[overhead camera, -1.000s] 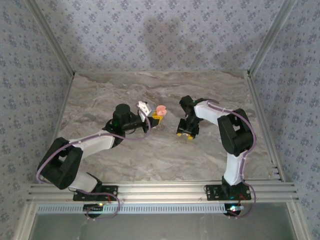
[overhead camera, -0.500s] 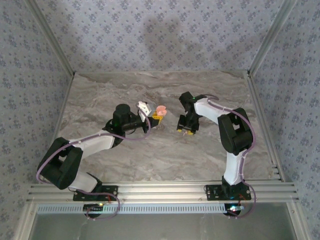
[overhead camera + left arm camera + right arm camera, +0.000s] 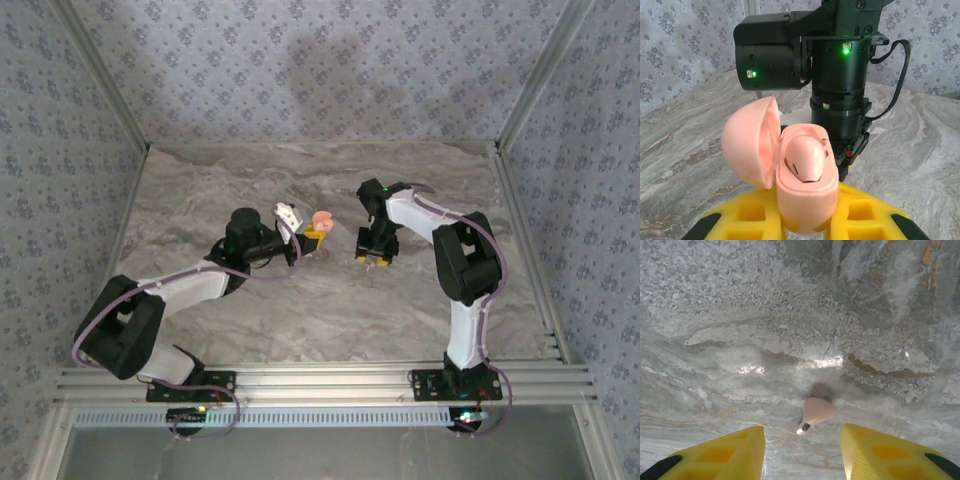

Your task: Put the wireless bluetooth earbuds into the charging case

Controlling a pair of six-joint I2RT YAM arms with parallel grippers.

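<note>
- The left end effector [image 3: 313, 238] is clamping its yellow fingers [image 3: 865, 220] tight on the base of the pink charging case [image 3: 805, 182]. It is holding the case upright over the bench [image 3: 300, 310], a little left of centre.
- The lid [image 3: 749, 142] is standing open, swung to the left in the left wrist view. One pink earbud [image 3: 806, 157] is sitting in the case body, rounded end up.
- The right end effector [image 3: 802, 440] is pointing down at the bench just right of the case. Its two yellow fingers are standing apart with a clear gap and gripping nothing.
- A second pink earbud [image 3: 816, 412] is lying on the marbled bench in that gap, its dark-tipped stem pointing toward the camera. It seems to be touching neither finger, though the fingers' height over the bench is hard to judge.
- The right arm's black wrist [image 3: 840, 75] is showing a green light just behind the case.
</note>
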